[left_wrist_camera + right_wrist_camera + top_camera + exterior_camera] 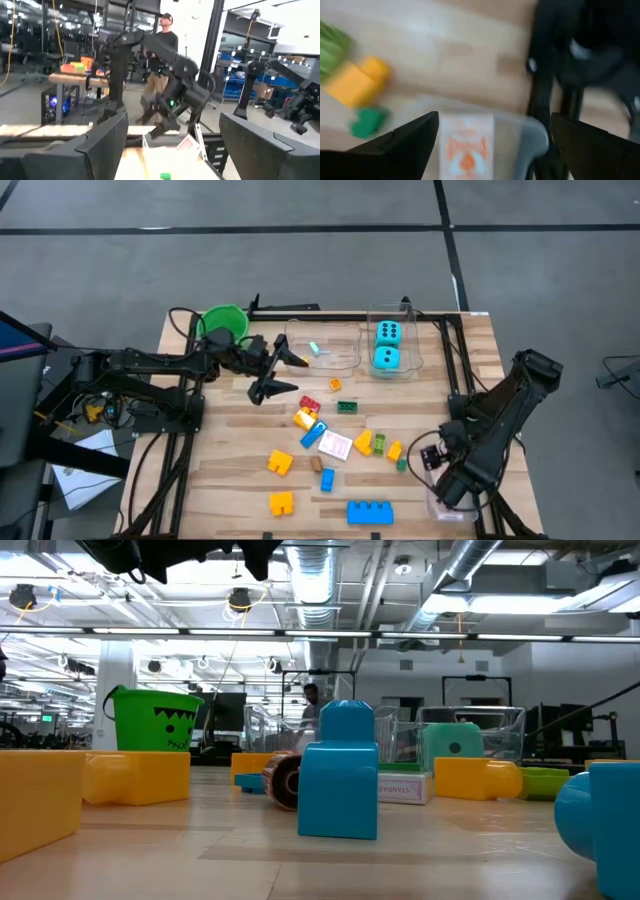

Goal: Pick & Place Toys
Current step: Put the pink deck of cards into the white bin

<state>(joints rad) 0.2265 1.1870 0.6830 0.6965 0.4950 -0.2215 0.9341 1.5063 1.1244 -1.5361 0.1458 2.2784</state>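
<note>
At the left, the left tool [283, 373] hangs raised near the surface's far edge, its fingers spread and holding nothing, just beside the round green plastic bucket [223, 320] and the near-empty clear plastic tub [322, 347]. If it swings down carelessly from here, I judge it could clip that tub's rim or nudge the bucket, since both stand close under its reach.

Across the middle of the pale wooden surface [230, 440] lie the scattered toys: yellow plastic building blocks [280, 463], a long blue plastic block [369, 512], small red, green and orange pieces, and a pink-and-white playing card [334, 446] box. They crowd one another, so a grab at one may shove its neighbours or pinch two at once.

Farther right, the two cyan dice with black dots [387, 346] sit inside a second clear tub.

At the right near corner, the right tool [495, 135] is spread wide and empty over a small clear container [520, 137] holding an orange-and-white playing card [466, 150]. The black frame post [545, 90] stands close beside it and could catch the arm as it turns back.
</note>
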